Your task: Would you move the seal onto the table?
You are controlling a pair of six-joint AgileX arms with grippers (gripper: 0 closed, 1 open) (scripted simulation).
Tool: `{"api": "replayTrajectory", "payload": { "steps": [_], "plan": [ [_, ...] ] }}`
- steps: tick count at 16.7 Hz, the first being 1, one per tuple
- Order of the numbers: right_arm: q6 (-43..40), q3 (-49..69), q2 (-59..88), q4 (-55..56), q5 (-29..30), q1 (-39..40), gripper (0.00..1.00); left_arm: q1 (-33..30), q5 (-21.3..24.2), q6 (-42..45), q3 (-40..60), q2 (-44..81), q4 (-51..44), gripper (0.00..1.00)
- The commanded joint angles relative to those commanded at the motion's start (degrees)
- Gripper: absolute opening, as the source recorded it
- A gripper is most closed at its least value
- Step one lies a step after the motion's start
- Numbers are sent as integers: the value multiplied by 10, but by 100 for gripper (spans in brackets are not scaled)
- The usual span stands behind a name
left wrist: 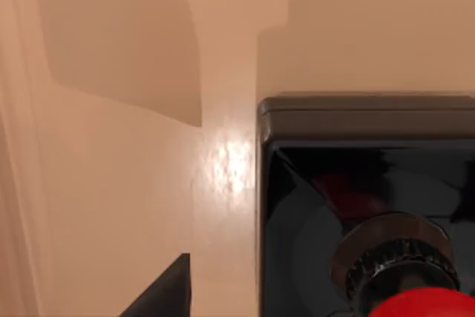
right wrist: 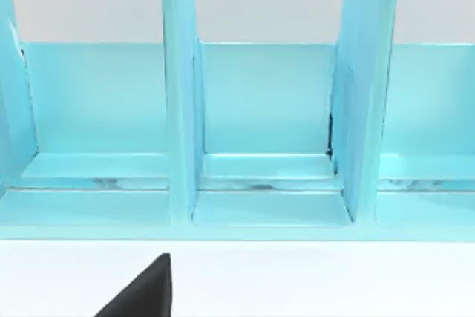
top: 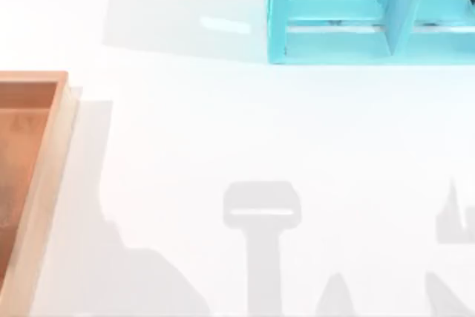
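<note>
From my left wrist camera the seal (left wrist: 371,213) stands upright on the floor of the wooden tray (top: 44,183), its black block and red knob close beneath the left gripper, so my left arm is plainly the nearer one. A dark fingertip (left wrist: 159,295) edges in beside it, apart from the block; I cannot tell whether that gripper is spread. The white bench (top: 223,124) lies to the tray's right. My right arm faces the turquoise shelf unit (right wrist: 260,146), idle.
</note>
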Motion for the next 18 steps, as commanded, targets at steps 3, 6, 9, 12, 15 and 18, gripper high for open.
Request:
{"api": "replayTrajectory", "payload": {
  "steps": [3,6,9,12,15,18],
  "plan": [
    [0,0,0,0,0,0,100,0,0,0,0,0,0,55],
    [0,0,0,0,0,0,100,0,0,0,0,0,0,32],
    [0,0,0,0,0,0,100,0,0,0,0,0,0,10],
    [0,0,0,0,0,0,100,0,0,0,0,0,0,0],
    [0,0,0,0,0,0,100,0,0,0,0,0,0,0],
    [0,0,0,0,0,0,100,0,0,0,0,0,0,0]
  ]
}}
